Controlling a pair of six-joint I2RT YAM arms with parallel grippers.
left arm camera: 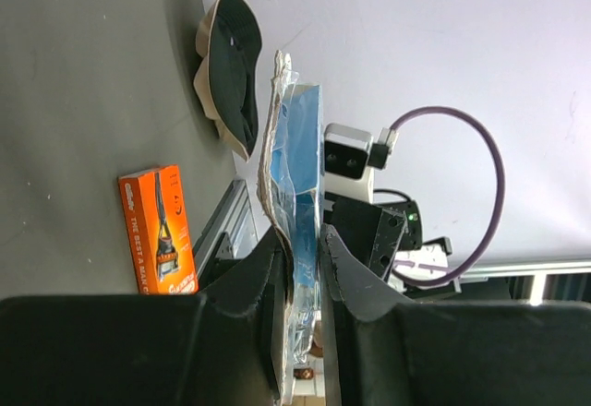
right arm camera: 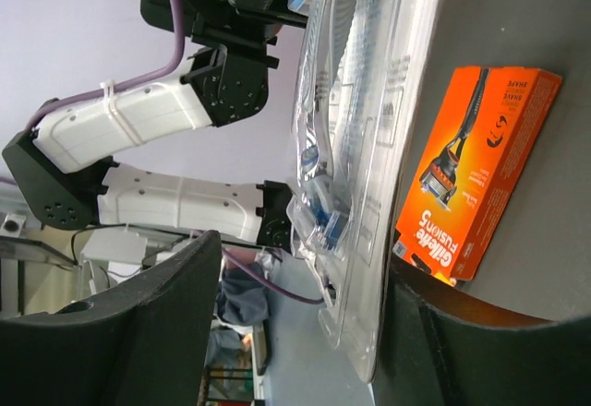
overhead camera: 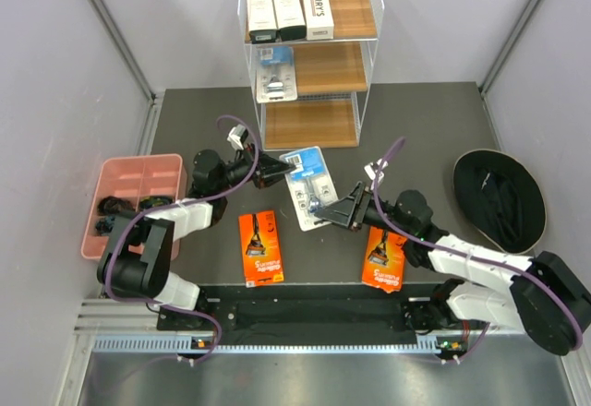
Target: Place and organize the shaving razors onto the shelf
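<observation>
left gripper (left arm camera: 303,240) pinches blue blister pack (left arm camera: 305,148) by its edge | right gripper (overhead camera: 327,210) spread, astride same pack | two orange boxes (overhead camera: 261,246) on table (overhead camera: 416,120)

Orange boxes (overhead camera: 261,246), blue-clear blister pack (overhead camera: 309,187)

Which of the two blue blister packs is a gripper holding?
The blue blister pack in front of the shelf, pinched at its edge by the left gripper. The other pack lies on the shelf's middle tier.
</observation>
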